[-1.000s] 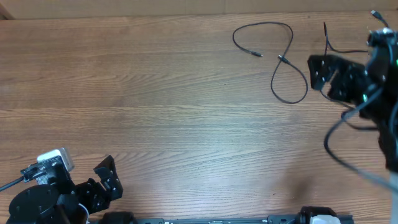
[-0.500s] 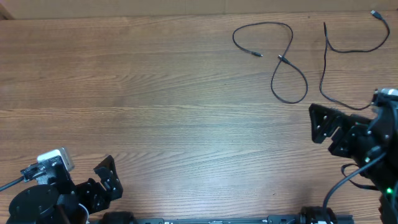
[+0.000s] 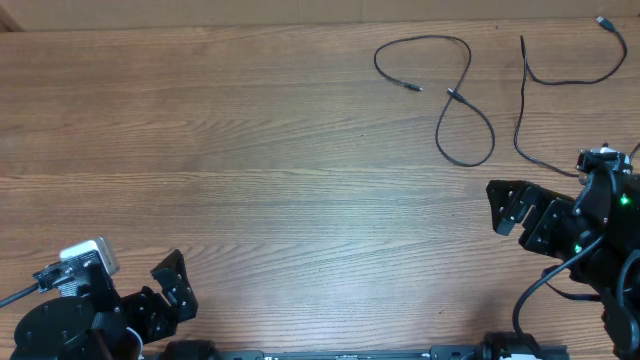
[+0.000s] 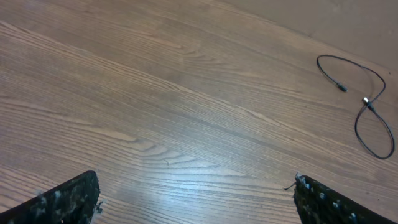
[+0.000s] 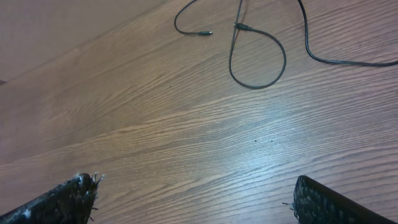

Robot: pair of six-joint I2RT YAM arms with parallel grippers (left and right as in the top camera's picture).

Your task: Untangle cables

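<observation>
Two thin black cables lie on the wooden table at the far right. One cable curls into a loop that crosses itself near a small plug; it also shows in the left wrist view and the right wrist view. The other cable lies just right of it, apart from it, and reaches the right edge. My right gripper hovers open and empty, nearer the front than both cables. My left gripper stands open and empty at the front left, far from them.
The bases of both arms and their thick black wires sit along the front edge. A white camera block sits on the left arm. The table's far edge runs along the top.
My right arm has drawn back from over the far-right cable toward the front edge, uncovering that cable, then shifted slightly left. The left arm and both cables have not moved.
</observation>
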